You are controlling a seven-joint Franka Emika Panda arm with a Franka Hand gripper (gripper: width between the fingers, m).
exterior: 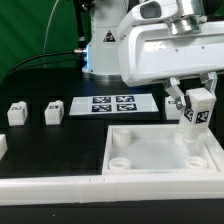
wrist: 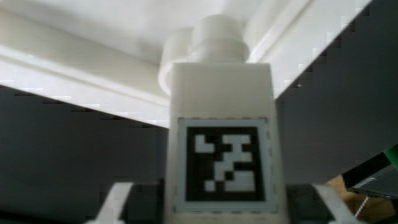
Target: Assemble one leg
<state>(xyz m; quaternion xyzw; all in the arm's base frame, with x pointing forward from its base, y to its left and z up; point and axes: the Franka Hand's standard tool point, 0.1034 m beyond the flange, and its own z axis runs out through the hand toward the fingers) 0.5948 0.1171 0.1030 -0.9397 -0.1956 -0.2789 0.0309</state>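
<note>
Gripper point(exterior: 197, 97) clamped on small white plastic block-like leg point(exterior: 197, 113) w/ black-and-white tag, upright, approx 3 o'clock in ext. view. It hangs over the 1 o'clock corner socket of the large white square tray-like piece point(exterior: 150, 152); touching or not, can't tell. Flat white marker board point(exterior: 112, 104) lies at tray's 12 o'clock. Two more tagged white posts point(exterior: 17, 112) point(exterior: 53, 110) sit at 9 o'clock on black table point(exterior: 60, 145), well apart from tray. Wrist view: leg's round peg end points twd tray rim.
</note>
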